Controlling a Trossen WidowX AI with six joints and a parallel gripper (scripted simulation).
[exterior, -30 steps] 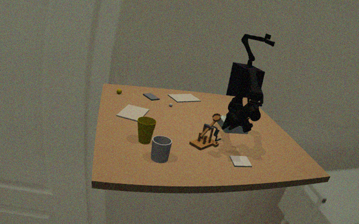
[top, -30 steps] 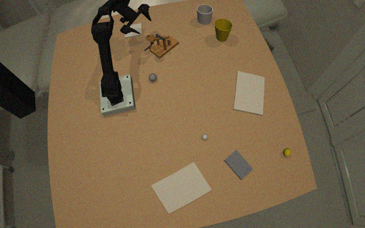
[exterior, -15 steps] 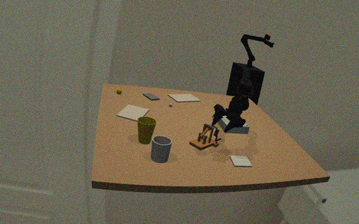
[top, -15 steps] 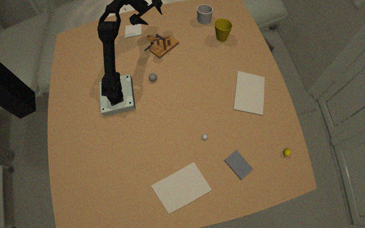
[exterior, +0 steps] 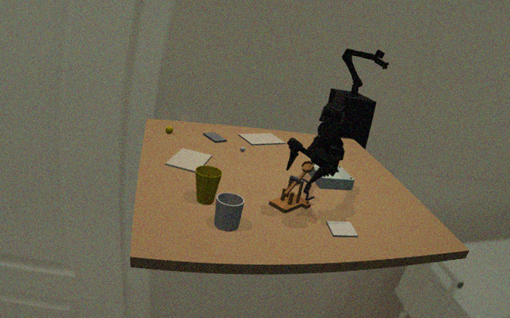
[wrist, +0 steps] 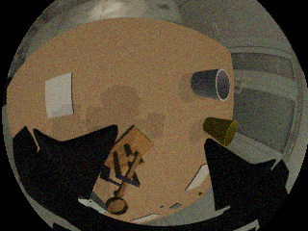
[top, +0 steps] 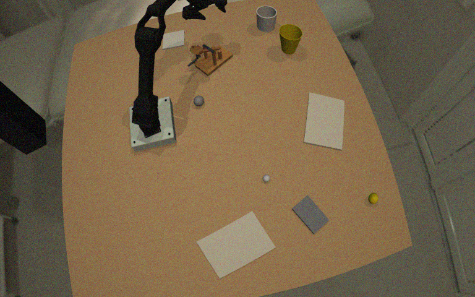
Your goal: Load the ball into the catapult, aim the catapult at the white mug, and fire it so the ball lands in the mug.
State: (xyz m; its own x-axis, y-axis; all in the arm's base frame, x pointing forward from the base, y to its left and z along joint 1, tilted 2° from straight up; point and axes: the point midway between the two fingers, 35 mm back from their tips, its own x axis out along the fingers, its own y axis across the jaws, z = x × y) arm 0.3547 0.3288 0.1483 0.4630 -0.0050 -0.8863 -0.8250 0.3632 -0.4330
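The catapult (top: 220, 62) (exterior: 284, 205) (wrist: 140, 139) stands on its wooden base, with its throwing arm tilted up. The spoon cup (top: 196, 49) (exterior: 307, 166) (wrist: 116, 205) at the arm's end shows no ball. The white mug (top: 266, 20) (exterior: 228, 213) (wrist: 206, 85), grey in this light, stands upright near the table's edge. Its inside is too dark to tell whether a ball lies there. My gripper (top: 214, 14) (exterior: 297, 179) (wrist: 164, 138) is open and empty, above the catapult, with its fingers spread wide.
A yellow cup (top: 289, 41) (exterior: 206, 186) (wrist: 218, 130) stands beside the mug. A grey ball (top: 198, 101) lies near my arm's base. A small white ball (top: 266, 178) (exterior: 242, 149), a yellow ball (top: 373, 198) (exterior: 169, 129), a grey pad (top: 310, 214) and several pale sheets lie farther off.
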